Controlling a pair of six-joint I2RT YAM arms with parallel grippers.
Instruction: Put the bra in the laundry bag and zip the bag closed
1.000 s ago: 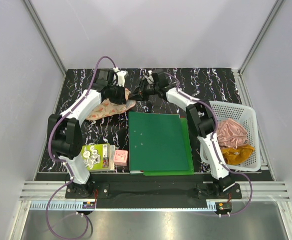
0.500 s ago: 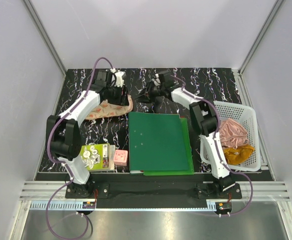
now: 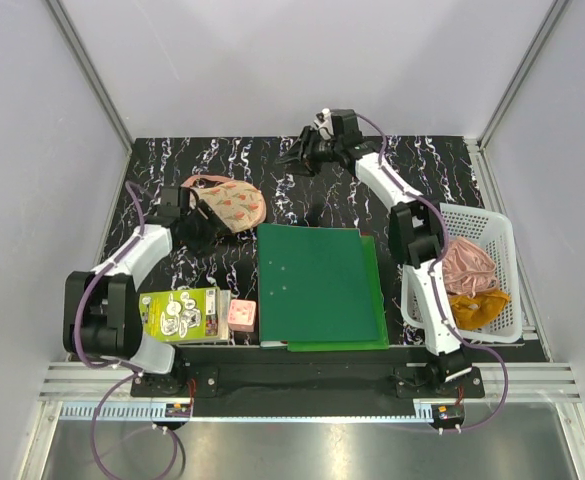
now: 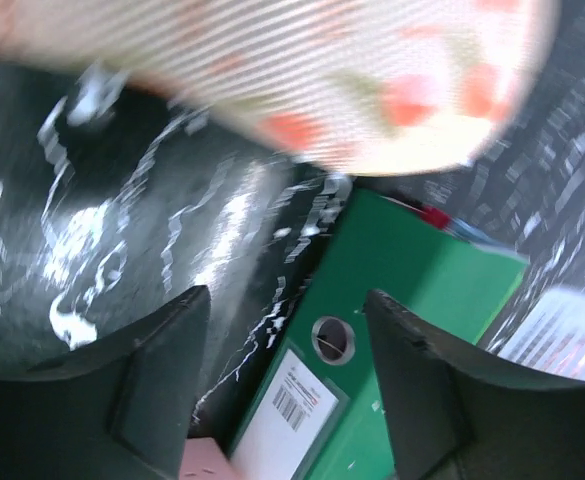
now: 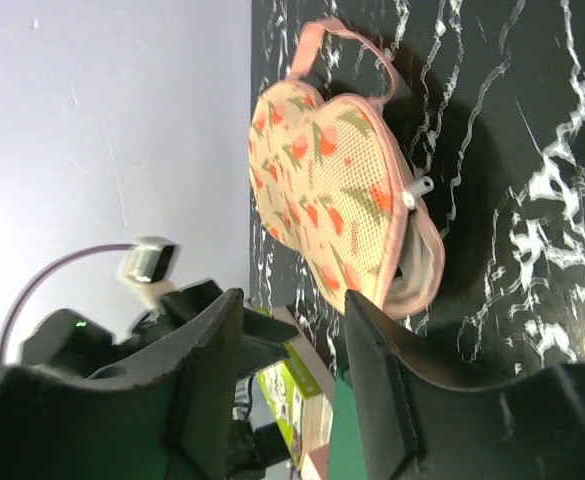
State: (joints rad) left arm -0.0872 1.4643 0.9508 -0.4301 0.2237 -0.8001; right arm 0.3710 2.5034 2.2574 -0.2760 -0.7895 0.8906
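Note:
The laundry bag (image 3: 227,203), peach-pink with red tulips, lies on the black marbled table at the back left, its pink loop pointing away from the arms. In the right wrist view the laundry bag (image 5: 332,210) shows a white zip pull (image 5: 418,187), and a pale inside gapes at one end. The bra is hidden. My left gripper (image 3: 204,222) hovers just near-left of the bag, open and empty. In its wrist view the left gripper (image 4: 284,300) has the blurred bag (image 4: 322,80) above it. My right gripper (image 3: 303,157) is at the back centre, apart from the bag. In its own wrist view the right gripper (image 5: 294,300) stands open and empty.
A green binder (image 3: 317,283) lies in the middle, right of the bag. A white plastic basket (image 3: 491,228) at the right holds a pink cloth (image 3: 462,262) and a mustard cloth (image 3: 475,305). A green book (image 3: 182,313) and a pink block (image 3: 241,316) sit at the near left.
Both grippers have opened and left the bag. The left arm has drawn back toward the near left, the right arm has swung to the back. The bag now lies loose.

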